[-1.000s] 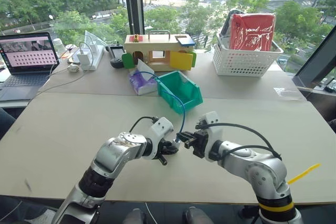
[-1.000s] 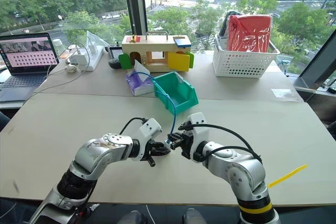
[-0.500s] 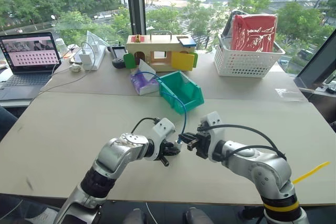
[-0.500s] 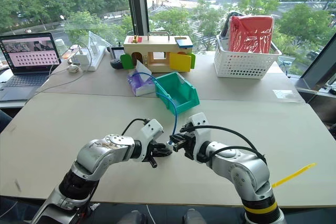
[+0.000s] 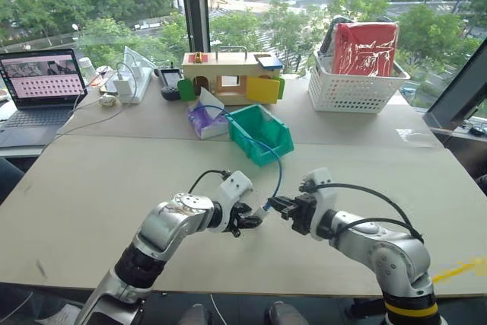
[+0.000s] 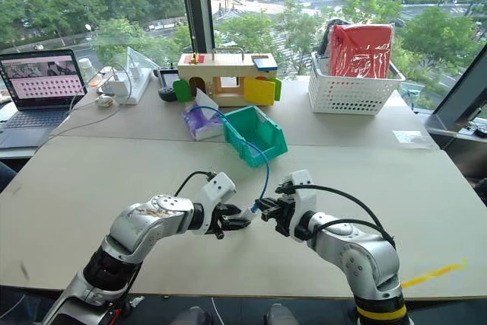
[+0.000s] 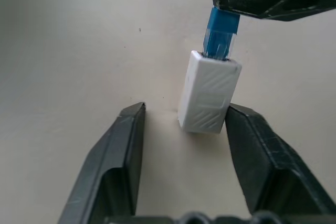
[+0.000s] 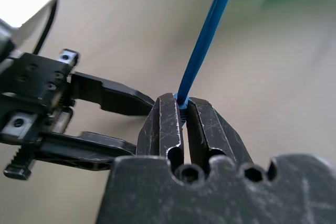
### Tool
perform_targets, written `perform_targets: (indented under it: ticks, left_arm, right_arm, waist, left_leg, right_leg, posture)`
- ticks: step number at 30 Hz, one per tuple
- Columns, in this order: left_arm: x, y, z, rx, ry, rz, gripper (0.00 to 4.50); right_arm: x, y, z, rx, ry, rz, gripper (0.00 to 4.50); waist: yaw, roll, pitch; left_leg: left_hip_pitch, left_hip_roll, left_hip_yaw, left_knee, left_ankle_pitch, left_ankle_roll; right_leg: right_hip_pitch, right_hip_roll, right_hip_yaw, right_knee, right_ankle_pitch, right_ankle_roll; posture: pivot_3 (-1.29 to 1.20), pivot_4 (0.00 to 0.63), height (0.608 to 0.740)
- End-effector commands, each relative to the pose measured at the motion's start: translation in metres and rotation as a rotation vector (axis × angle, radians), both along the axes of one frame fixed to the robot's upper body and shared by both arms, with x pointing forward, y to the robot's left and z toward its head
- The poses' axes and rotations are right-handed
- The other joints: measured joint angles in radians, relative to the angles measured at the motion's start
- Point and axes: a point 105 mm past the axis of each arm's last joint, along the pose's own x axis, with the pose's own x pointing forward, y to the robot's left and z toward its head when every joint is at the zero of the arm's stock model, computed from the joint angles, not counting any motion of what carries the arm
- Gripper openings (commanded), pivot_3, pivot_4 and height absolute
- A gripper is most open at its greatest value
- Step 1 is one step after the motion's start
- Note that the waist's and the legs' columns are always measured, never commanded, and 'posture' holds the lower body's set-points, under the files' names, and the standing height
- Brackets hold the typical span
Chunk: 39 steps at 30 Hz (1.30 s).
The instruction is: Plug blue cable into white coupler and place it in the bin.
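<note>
The blue cable [image 7: 221, 34] sits plugged into the white coupler [image 7: 209, 97], pinched at its plug by your right gripper [image 8: 181, 109]; your left gripper [image 7: 184, 129] gapes around the coupler above the table [image 5: 114, 180]; the cord arcs to the bin [image 5: 262, 133]; no readable lettering.

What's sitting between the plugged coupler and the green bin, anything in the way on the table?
Nothing visible. The white coupler hangs on the blue cable, which the right gripper pinches. From there to the bin the table is bare. The cable's own loop arches toward the bin. The left gripper stands open around the coupler.
</note>
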Motion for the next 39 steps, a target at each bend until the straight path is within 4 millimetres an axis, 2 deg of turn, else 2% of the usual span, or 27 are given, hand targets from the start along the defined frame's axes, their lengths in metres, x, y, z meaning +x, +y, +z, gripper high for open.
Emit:
perform_targets:
  ticks: [1, 2, 3, 5, 8, 12, 14, 20, 24, 27, 29, 30, 34, 37, 38, 39]
  left_arm:
    - [-0.004, -0.001, 0.006, -0.037, -0.012, -0.025, 3.96]
    - [-0.004, -0.001, 0.008, -0.055, -0.012, -0.027, 4.36]
    - [-0.005, -0.001, 0.01, -0.078, -0.015, -0.037, 4.45]
    - [-0.018, -0.005, 0.024, -0.228, 0.013, -0.097, 4.45]
    - [-0.033, 0.008, 0.036, -0.339, -0.044, -0.195, 4.45]
    - [-0.045, 0.037, 0.03, -0.406, -0.081, -0.208, 4.45]
    - [-0.043, 0.052, 0.022, -0.402, -0.123, -0.152, 4.45]
    - [-0.032, 0.07, 0.03, -0.482, -0.238, 0.006, 4.45]
    - [-0.023, 0.08, 0.034, -0.475, -0.299, 0.107, 4.45]
    - [-0.018, 0.087, 0.035, -0.456, -0.337, 0.161, 4.45]
    - [-0.011, 0.095, 0.037, -0.43, -0.372, 0.215, 4.5]
    - [-0.007, 0.098, 0.037, -0.415, -0.384, 0.237, 4.5]
    - [0.001, 0.105, 0.041, -0.415, -0.406, 0.282, 4.5]
    - [0.009, 0.112, 0.046, -0.408, -0.445, 0.32, 4.5]
    - [0.011, 0.114, 0.048, -0.401, -0.456, 0.328, 4.5]
    - [0.013, 0.116, 0.048, -0.395, -0.465, 0.336, 4.5]
  right_arm:
    - [0.016, -0.028, 0.038, 0.113, -0.121, -0.117, 0.0]
    - [0.019, -0.034, 0.047, 0.132, -0.153, -0.131, 0.0]
    - [0.022, -0.039, 0.055, 0.137, -0.18, -0.141, 0.0]
    - [0.029, -0.048, 0.076, 0.113, -0.25, -0.131, 0.0]
    - [0.042, -0.051, 0.099, 0.079, -0.317, -0.11, 0.0]
    - [0.064, -0.042, 0.121, -0.019, -0.406, -0.034, 0.0]
    - [0.089, -0.034, 0.13, -0.103, -0.461, -0.021, 0.0]
    - [0.15, -0.01, 0.141, -0.266, -0.537, -0.002, 0.0]
    - [0.17, 0.003, 0.135, -0.299, -0.528, 0.006, 0.0]
    - [0.176, 0.007, 0.128, -0.328, -0.515, 0.021, 0.0]
    - [0.176, 0.013, 0.13, -0.304, -0.52, 0.033, 0.87]
    - [0.177, 0.014, 0.132, -0.291, -0.524, 0.035, 1.08]
    - [0.176, 0.017, 0.152, -0.23, -0.578, 0.043, 2.47]
    - [0.172, 0.007, 0.171, -0.158, -0.614, 0.041, 3.53]
    - [0.17, 0.002, 0.176, -0.145, -0.623, 0.045, 3.74]
    - [0.167, -0.002, 0.179, -0.136, -0.631, 0.051, 4.19]
  waist:
    - [0.0, 0.003, 0.003]
    - [0.0, 0.003, 0.004]
    - [0.0, 0.003, 0.004]
    - [-0.003, 0.003, 0.004]
    - [-0.013, 0.004, 0.008]
    - [-0.017, 0.004, 0.008]
    - [-0.02, 0.004, 0.008]
    - [-0.016, 0.003, 0.009]
    - [-0.012, 0.003, 0.009]
    - [-0.006, 0.003, 0.009]
    - [-0.004, 0.003, 0.009]
    - [-0.004, 0.003, 0.009]
    - [-0.005, 0.004, 0.01]
    - [-0.005, 0.004, 0.01]
    - [-0.005, 0.004, 0.01]
    - [-0.004, 0.004, 0.01]
  left_leg:
    - [0.0, 0.0, 0.0, 0.0, 0.0, 0.0]
    - [0.0, 0.0, 0.0, 0.0, 0.0, 0.0]
    - [-0.001, -0.001, 0.0, 0.0, 0.0, 0.0]
    - [-0.001, -0.001, 0.0, 0.0, 0.0, 0.0]
    - [-0.001, 0.0, 0.001, 0.0, 0.0, 0.0]
    - [0.001, 0.0, 0.001, -0.008, 0.0, 0.0]
    - [0.001, -0.001, 0.001, -0.01, 0.0, 0.0]
    - [-0.003, -0.002, 0.003, -0.01, 0.0, 0.0]
    - [-0.007, -0.002, 0.003, -0.011, 0.0, 0.0]
    - [-0.007, -0.002, 0.003, -0.013, 0.0, 0.0]
    - [-0.008, -0.002, 0.003, -0.014, 0.0, -0.001]
    - [-0.008, -0.002, 0.003, -0.014, 0.0, -0.001]
    - [-0.008, -0.002, 0.003, -0.014, 0.0, -0.001]
    - [-0.007, -0.001, 0.003, -0.014, 0.0, -0.001]
    - [-0.007, -0.001, 0.003, -0.014, 0.0, -0.001]
    - [-0.007, -0.001, 0.003, -0.014, 0.0, -0.001]
  right_leg:
    - [0.0, 0.0, 0.0, 0.0, 0.0, 0.0]
    - [0.0, 0.0, 0.0, 0.0, 0.0, 0.0]
    - [0.0, 0.0, 0.0, 0.0, 0.0, 0.0]
    - [0.0, 0.0, 0.0, 0.0, 0.001, 0.001]
    - [-0.002, 0.001, 0.001, 0.0, 0.001, 0.001]
    - [-0.003, 0.001, 0.002, 0.0, 0.004, -0.002]
    - [-0.004, 0.001, 0.001, 0.0, 0.004, -0.005]
    - [-0.009, 0.0, 0.002, 0.0, 0.004, -0.004]
    - [-0.013, 0.0, 0.002, 0.001, 0.004, -0.004]
    - [-0.014, 0.0, 0.001, 0.001, 0.004, -0.004]
    - [-0.014, -0.001, 0.001, 0.001, 0.004, -0.004]
    - [-0.014, -0.001, 0.001, 0.001, 0.004, -0.004]
    - [-0.015, -0.001, 0.001, 0.002, 0.004, -0.004]
    - [-0.015, 0.0, 0.0, 0.003, 0.004, -0.004]
    - [-0.014, 0.0, 0.0, 0.003, 0.004, -0.004]
    - [-0.014, 0.0, 0.0, 0.003, 0.004, -0.004]
  posture:
    - [0.0, 0.15, 0.737]
    - [0.0, 0.15, 0.737]
    - [0.0, 0.15, 0.737]
    - [0.0, 0.15, 0.737]
    - [0.0, 0.15, 0.737]
    - [0.0, 0.15, 0.737]
    - [0.0, 0.15, 0.737]
    - [0.0, 0.15, 0.737]
    - [0.0, 0.15, 0.737]
    - [0.0, 0.15, 0.737]
    - [0.0, 0.15, 0.737]
    - [0.0, 0.15, 0.737]
    - [0.0, 0.15, 0.737]
    - [0.0, 0.15, 0.737]
    - [0.0, 0.15, 0.737]
    - [0.0, 0.15, 0.737]
